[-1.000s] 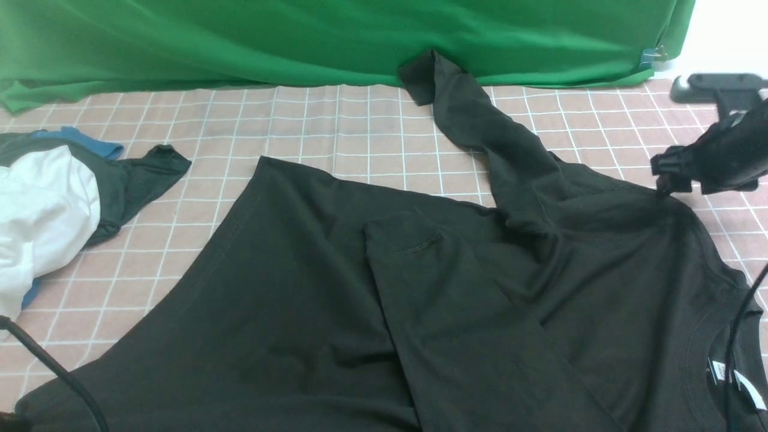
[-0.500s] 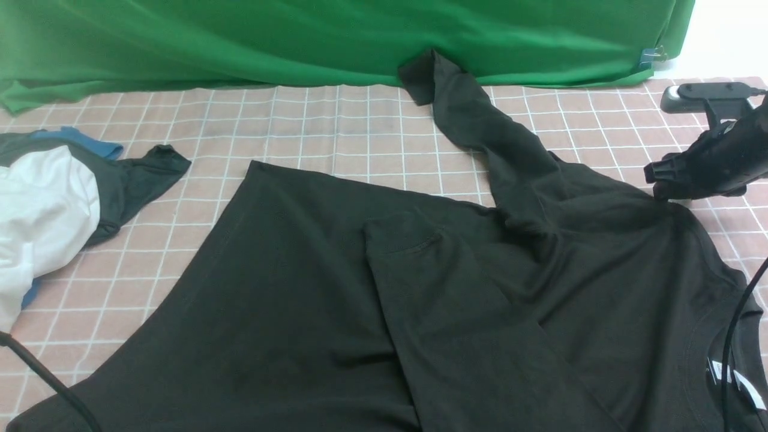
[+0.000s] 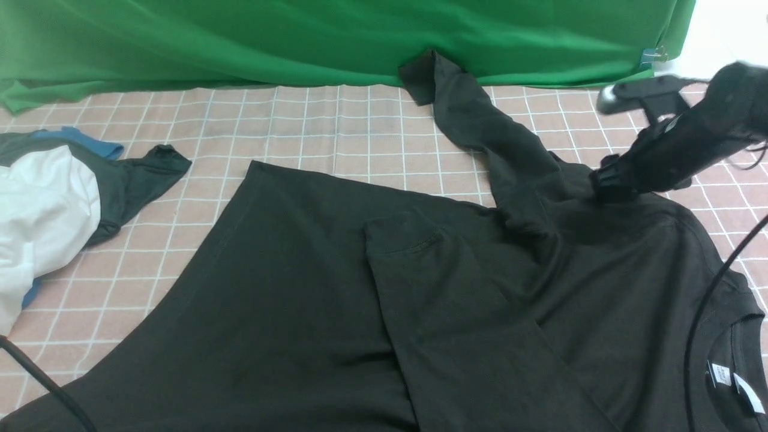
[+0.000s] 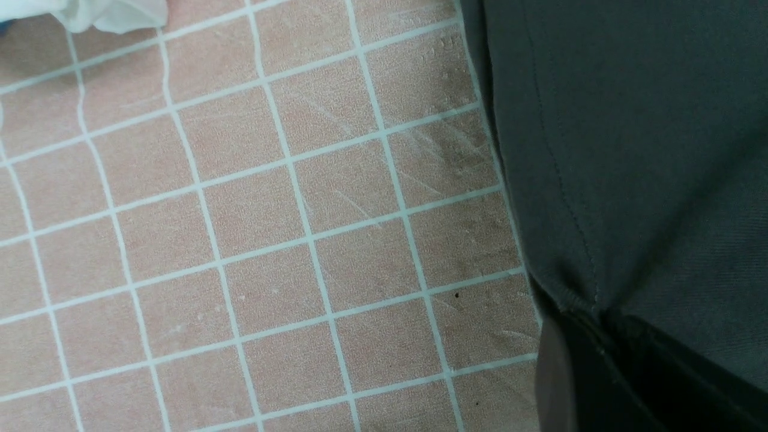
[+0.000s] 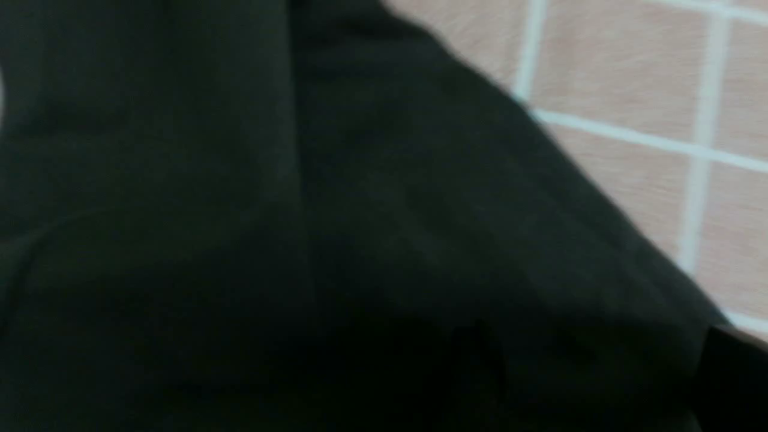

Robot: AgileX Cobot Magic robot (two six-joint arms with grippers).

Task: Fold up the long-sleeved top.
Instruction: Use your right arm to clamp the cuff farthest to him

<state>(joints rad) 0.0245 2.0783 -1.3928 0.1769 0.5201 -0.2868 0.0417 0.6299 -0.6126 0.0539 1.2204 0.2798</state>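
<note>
Front view: lays out the long-sleeved top (image 3: pixel 312 288) across the near and middle desk (image 3: pixel 336 120), with one sleeve trailing to the far edge and the other folded over the body. Looks soft, light and limp. Likely to sag and drag rather than hold shape, so best taken at hem corners, shoulders or cuffs. Places the right gripper (image 3: pixel 606 183) on the far shoulder by the sleeve root; its jaws are apart.

Left wrist view: adds something missing from the front, namely the left gripper (image 4: pixel 585 336) pinched together on the puckered hem.

Right wrist view: gives blurred dark cloth and some gridded desk.
</note>
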